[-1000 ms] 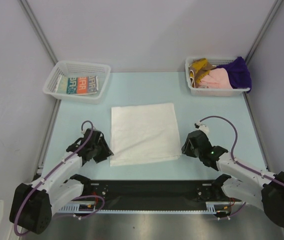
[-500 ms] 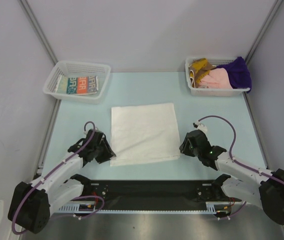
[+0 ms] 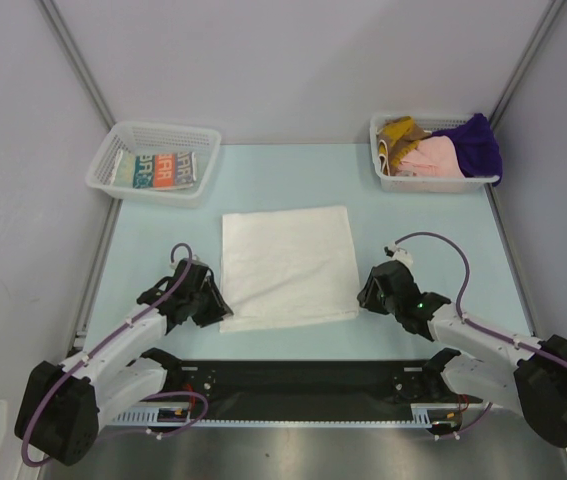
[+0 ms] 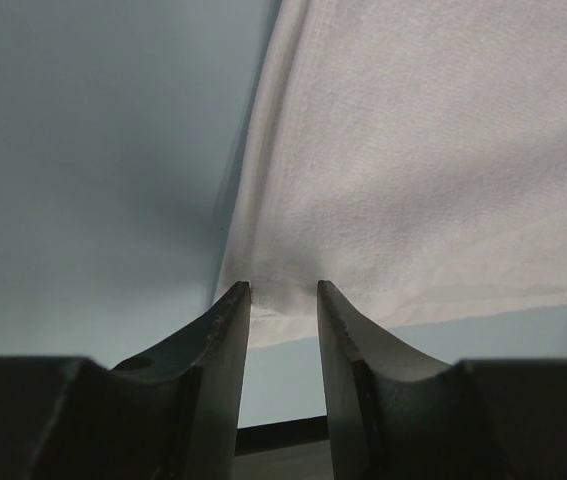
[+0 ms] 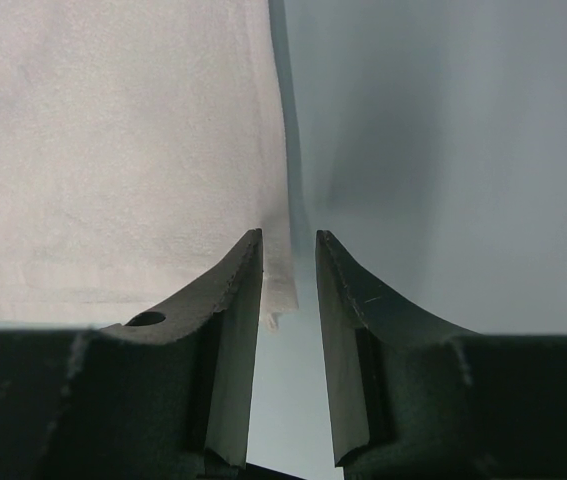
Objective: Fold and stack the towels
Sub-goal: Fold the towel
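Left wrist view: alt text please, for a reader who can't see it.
The left gripper, its dark jaws apart, straddles the near corner of a white towel lying flat on a pale blue table. The towel fills the upper right, bare table the left.

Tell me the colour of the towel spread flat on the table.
The towel is plain white, clearest in the top external view.

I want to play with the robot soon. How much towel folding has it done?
Done: one printed towel lies folded in the left basket. In hand: the white towel lies flat on the table, with the left hand and right hand open at its near corners, ready to pinch. Left: folding it, then the yellow towel, pink towel and purple towel heaped in the right basket.
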{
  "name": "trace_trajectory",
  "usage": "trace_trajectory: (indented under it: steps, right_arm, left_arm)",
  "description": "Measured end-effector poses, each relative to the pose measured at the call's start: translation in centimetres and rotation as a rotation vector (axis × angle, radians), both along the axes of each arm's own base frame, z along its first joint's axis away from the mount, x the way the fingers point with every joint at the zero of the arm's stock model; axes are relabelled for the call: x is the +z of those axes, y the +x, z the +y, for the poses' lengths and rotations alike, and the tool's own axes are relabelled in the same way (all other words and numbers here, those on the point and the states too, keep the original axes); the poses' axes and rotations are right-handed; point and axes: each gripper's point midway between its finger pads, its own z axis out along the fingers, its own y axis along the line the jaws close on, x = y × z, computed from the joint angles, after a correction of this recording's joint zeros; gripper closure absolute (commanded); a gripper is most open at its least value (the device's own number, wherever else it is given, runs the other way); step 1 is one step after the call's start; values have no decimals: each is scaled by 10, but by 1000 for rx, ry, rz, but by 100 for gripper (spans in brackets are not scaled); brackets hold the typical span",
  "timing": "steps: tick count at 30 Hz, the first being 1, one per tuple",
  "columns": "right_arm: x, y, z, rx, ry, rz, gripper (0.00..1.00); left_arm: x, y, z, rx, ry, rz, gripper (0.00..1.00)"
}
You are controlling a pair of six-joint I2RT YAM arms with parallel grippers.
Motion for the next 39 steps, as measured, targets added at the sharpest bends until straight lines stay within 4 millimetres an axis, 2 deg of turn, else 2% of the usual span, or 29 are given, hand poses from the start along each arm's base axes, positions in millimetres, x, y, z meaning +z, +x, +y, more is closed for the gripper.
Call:
trace_trajectory:
  steps: [7, 15, 19, 20, 21, 22, 23, 25, 30, 36, 37, 38, 39]
  right_arm:
    - [-4, -4, 1, 10, 9, 12, 64]
    - [-12, -11, 3, 13, 43, 30, 63]
    - [-11, -12, 6, 15, 71, 27, 71]
    - [-10, -12, 7, 15, 77, 27, 73]
    - [-9, -12, 8, 14, 84, 25, 78]
    - [-9, -12, 9, 15, 87, 23, 82]
    - [-8, -12, 10, 15, 92, 24, 88]
    - [-7, -12, 10, 16, 98, 22, 92]
    - [-1, -11, 11, 18, 106, 8, 98]
    - [18, -3, 16, 26, 113, -17, 99]
    - [22, -1, 16, 27, 113, -22, 98]
    - [25, 1, 17, 28, 114, -29, 98]
    - [28, 3, 17, 29, 114, -34, 99]
  left_arm:
    - [0, 0, 0, -3, 2, -1, 62]
    - [0, 0, 0, -4, 2, -1, 56]
    - [0, 0, 0, -5, -1, -4, 56]
    - [1, 1, -1, -5, -2, -6, 60]
    - [1, 2, -1, -5, -3, -8, 65]
    - [1, 2, -1, -5, -4, -10, 76]
    - [1, 2, -2, -4, -6, -11, 80]
    - [2, 3, -2, -8, -7, -15, 88]
    - [2, 3, -2, -17, -6, -21, 99]
    - [3, 6, -3, -42, 4, -23, 100]
    - [4, 6, -3, -48, 7, -25, 92]
    - [5, 8, -4, -52, 9, -26, 80]
    - [7, 9, -4, -59, 13, -29, 73]
